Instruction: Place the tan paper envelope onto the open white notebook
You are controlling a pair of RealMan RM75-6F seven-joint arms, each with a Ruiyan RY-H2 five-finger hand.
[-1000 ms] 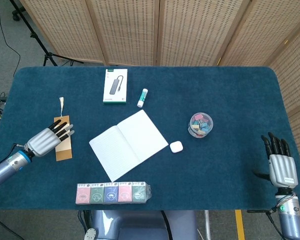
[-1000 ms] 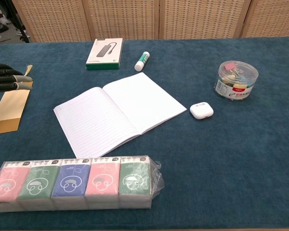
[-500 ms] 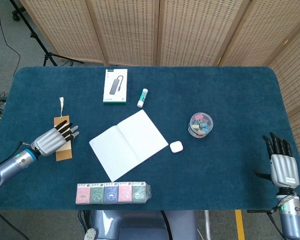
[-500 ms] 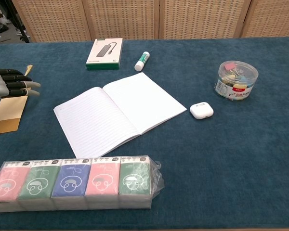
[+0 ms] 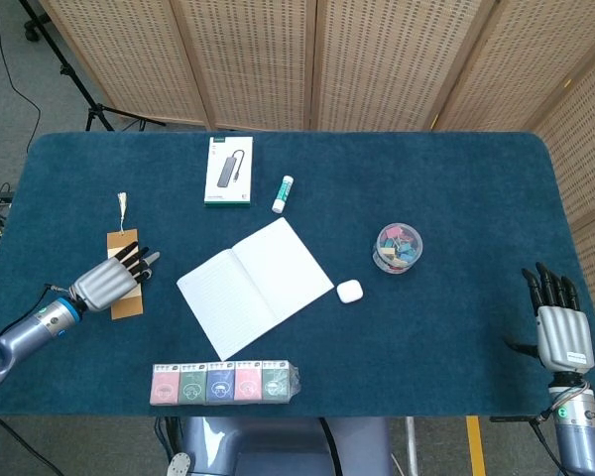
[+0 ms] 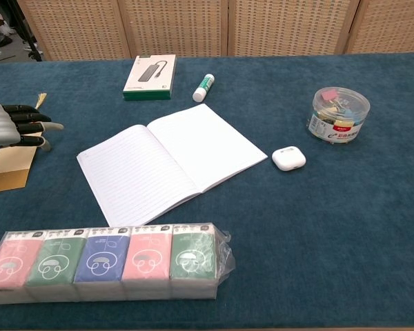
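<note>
The tan paper envelope (image 5: 126,288) is seen lying flat on the blue surface (image 5: 456,198), partly covered by the left hand (image 5: 114,279), whose fingers (image 6: 34,124) are held out flat and slightly apart above it with nothing gripped. The open white notebook (image 5: 255,286) is found just beyond those fingertips, apart from the envelope. The right hand (image 5: 557,322) is kept at the near right corner of the surface, fingers extended and empty.
</note>
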